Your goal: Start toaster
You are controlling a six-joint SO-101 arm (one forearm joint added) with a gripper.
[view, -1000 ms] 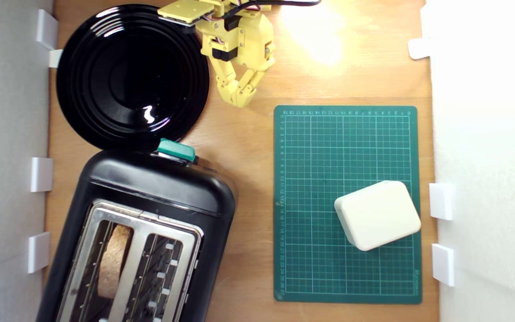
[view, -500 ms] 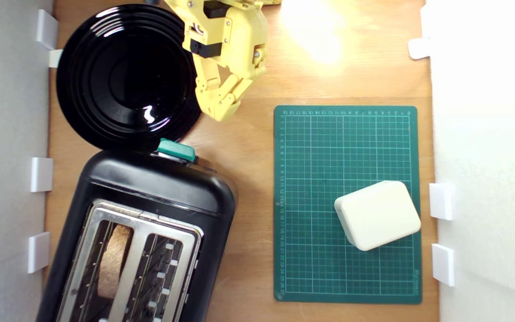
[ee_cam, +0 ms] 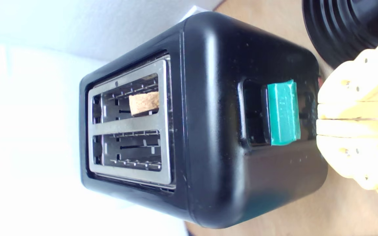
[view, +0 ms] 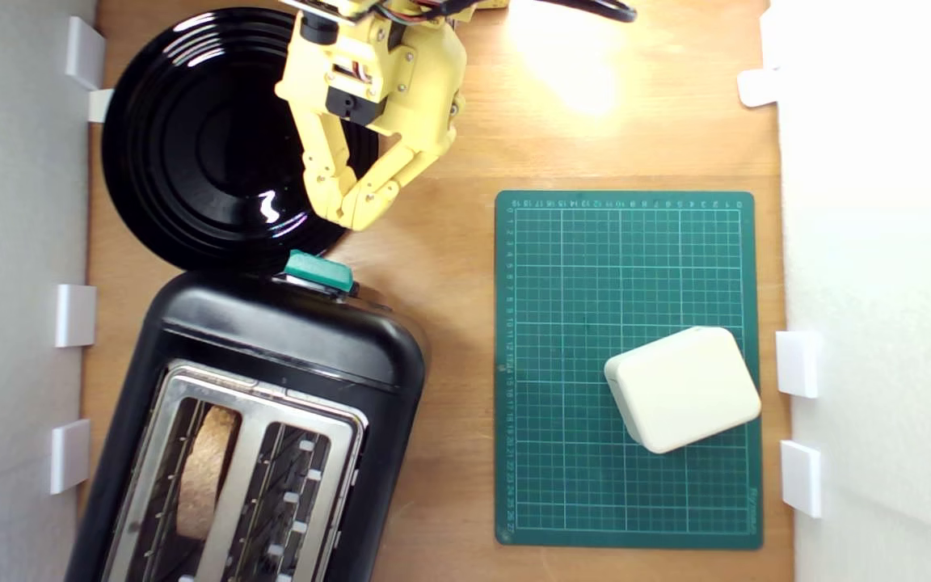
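Toaster [view: 271, 388] first: it sits at the lower part of the exterior view's left, just below the round black plate [view: 215, 137] and well apart from the green cutting mat [view: 627, 267] with its cream box [view: 684, 388]. It looks heavy and stiff, a bulky thing that should stay put under a push, though its glossy black shell is likely slippery and offers nothing to grasp. It has rounded corners and a silver top plate [ee_cam: 133, 123] with two wire-lined slots; a brown slice [ee_cam: 144, 102] stands in one slot, the other is empty. The place to act on is the small teal lever [ee_cam: 283, 113], which sticks out of a slot in the end wall facing the arm. It looks rigid and wants a firm press along its track, not a pinch. The yellow gripper [view: 350, 212] hangs over the plate's edge, near the lever but not touching, its fingers [ee_cam: 346, 109] closed tip to tip on nothing.
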